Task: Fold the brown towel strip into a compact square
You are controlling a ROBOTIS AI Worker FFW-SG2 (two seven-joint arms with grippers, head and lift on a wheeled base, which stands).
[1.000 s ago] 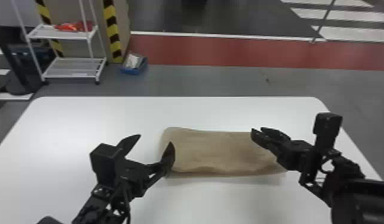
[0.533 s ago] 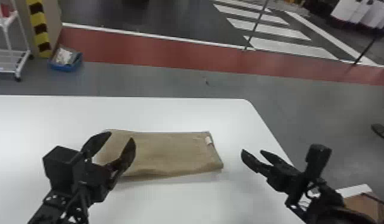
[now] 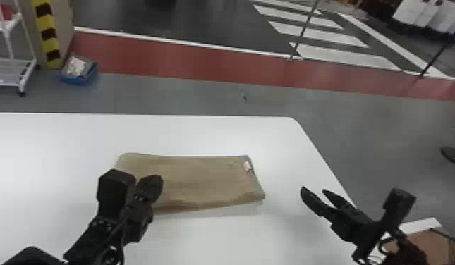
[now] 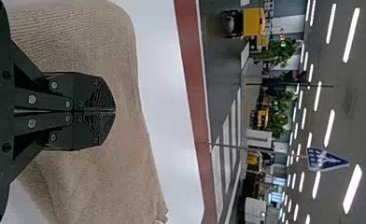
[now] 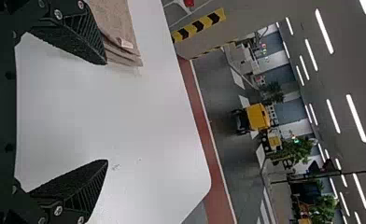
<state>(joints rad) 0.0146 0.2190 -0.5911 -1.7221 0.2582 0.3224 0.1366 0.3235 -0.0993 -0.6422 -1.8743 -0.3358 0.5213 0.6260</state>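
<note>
The left gripper [image 4: 115, 111] is changing most: its jaws, spread half a second ago, are now clenching together above the left part of the brown towel [image 3: 201, 179]. No cloth is showing between them, so they are probably holding nothing, though a thin pinch underneath is hard to rule out. The right gripper [image 3: 313, 190] is hanging with parted, empty jaws beyond the towel's four o'clock corner, having come away from its three o'clock end within the last second.

The towel is lying on the white bench [image 3: 219, 134], its label [image 3: 247, 166] facing up near two o'clock. It is keeping its long shape, with layers stacking at the label end, so the lengthwise folding is probably done and the fold into a square is still waiting. The next move is likely calling for a grip on one short end; lifting only the top layer would be risking a skewed stack.
</note>
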